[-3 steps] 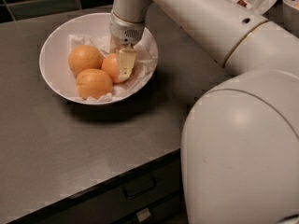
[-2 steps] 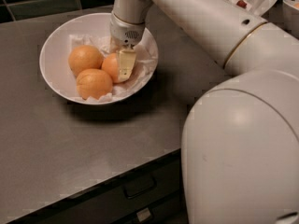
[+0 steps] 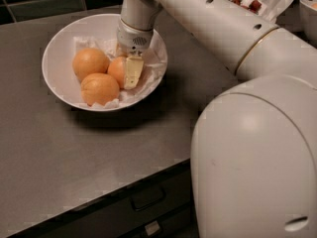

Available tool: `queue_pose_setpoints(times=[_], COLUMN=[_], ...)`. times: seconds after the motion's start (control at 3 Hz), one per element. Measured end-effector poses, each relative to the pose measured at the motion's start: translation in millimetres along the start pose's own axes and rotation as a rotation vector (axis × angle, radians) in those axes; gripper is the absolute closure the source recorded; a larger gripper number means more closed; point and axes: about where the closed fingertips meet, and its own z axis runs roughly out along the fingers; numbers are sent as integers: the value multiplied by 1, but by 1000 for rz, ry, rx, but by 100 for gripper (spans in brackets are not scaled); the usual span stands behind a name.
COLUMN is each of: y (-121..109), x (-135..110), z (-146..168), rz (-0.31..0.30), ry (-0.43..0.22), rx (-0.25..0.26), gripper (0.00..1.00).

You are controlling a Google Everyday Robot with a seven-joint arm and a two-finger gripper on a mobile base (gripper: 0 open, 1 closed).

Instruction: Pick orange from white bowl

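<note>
The white bowl [image 3: 55, 43] is sitting on the grey tabletop [image 3: 74, 152], toward 10 o'clock in the view; crumpled paper [image 3: 154, 58] is lining it, probably so that the fruit is not rolling on the glossy surface. Three fruits are lying inside; the orange [image 3: 117, 71] that I am taking as the wanted one is resting at the 3 o'clock side of the group, close against the two paler oranges [image 3: 90, 63], which are lying at 9 and 6 o'clock. The arm [image 3: 198, 19] is reaching in from 2 o'clock and bending down steeply, so the claw [image 3: 130, 67] is hanging inside the bowl, right against the orange on its 3 o'clock side; coming from above is keeping it away from the rim and the other fruit. Whether the claw is clenched on the orange or released, I cannot tell, because its far side is hidden. The orange is lying in the bowl; in my judgement the grasping step is in hand, and the lift is not yet done.
</note>
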Motion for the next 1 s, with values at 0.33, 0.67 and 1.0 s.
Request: queue_pose_setpoints(times=[0.33,0.67,1.0], y=[-1,-1,-1], x=[0,0,0], z=[5,5,5], rz=[-1,-1,-1], ry=[-15,-15,-15], rx=[-12,-12,-11], gripper=[57,81,100])
